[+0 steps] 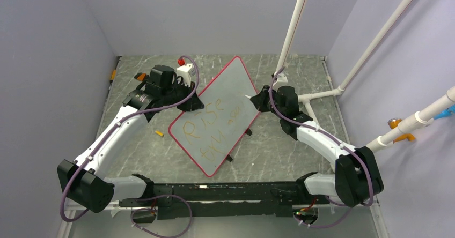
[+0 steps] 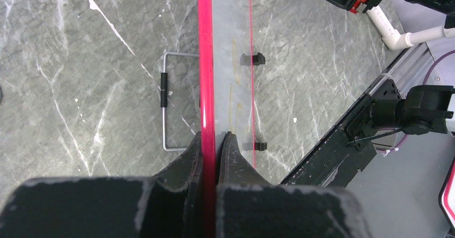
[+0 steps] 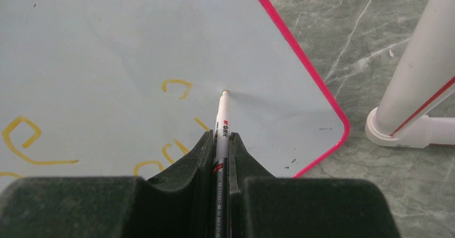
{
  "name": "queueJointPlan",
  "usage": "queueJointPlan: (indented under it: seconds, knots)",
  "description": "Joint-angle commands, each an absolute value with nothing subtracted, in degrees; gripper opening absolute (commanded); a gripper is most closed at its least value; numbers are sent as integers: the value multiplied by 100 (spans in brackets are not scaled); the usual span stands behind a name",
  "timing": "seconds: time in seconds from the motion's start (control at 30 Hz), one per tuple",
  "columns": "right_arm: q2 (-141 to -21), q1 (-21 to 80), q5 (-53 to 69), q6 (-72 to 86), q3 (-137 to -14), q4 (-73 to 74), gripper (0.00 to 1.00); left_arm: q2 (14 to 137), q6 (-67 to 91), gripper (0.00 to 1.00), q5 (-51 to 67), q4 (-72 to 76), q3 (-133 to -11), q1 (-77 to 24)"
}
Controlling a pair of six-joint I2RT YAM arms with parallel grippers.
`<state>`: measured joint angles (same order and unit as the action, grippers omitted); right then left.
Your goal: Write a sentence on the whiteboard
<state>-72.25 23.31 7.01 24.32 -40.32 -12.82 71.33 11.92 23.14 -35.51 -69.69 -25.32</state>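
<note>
The whiteboard (image 1: 217,106), pale with a red-pink rim, lies slanted in the middle of the table. The sentence (image 1: 206,132) in orange-yellow letters covers its lower half; some letters show in the right wrist view (image 3: 24,141). My left gripper (image 1: 189,103) is shut on the board's left rim (image 2: 206,88), seen edge-on in the left wrist view. My right gripper (image 1: 259,99) is shut on a white marker pen (image 3: 222,121), its tip on or just above the board (image 3: 134,45) near the right corner, right of the last letters.
A small yellow pen cap (image 1: 159,133) lies on the table left of the board. White pipes (image 1: 322,94) stand at the right, close to my right arm; one pipe foot (image 3: 397,125) is beside the board's corner. A wire stand (image 2: 167,101) shows behind the board.
</note>
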Motion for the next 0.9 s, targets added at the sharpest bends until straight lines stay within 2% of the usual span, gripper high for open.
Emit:
queueJointPlan:
  seconds: [0.0,0.53,0.87]
  knots:
    - [-7300,2285,930,2548,-3966,-1652,0,7343,-404,0,949,-4149,-6724,-2549]
    - [-7021,2283,992,2602,-3489,-1446,0,7356,-417,0,969,-4151,-6732,-2541]
    - [-7096,2291,986,2600,-3725,-1409,0,7358,-416,0,993,-4156,-6732,-2549]
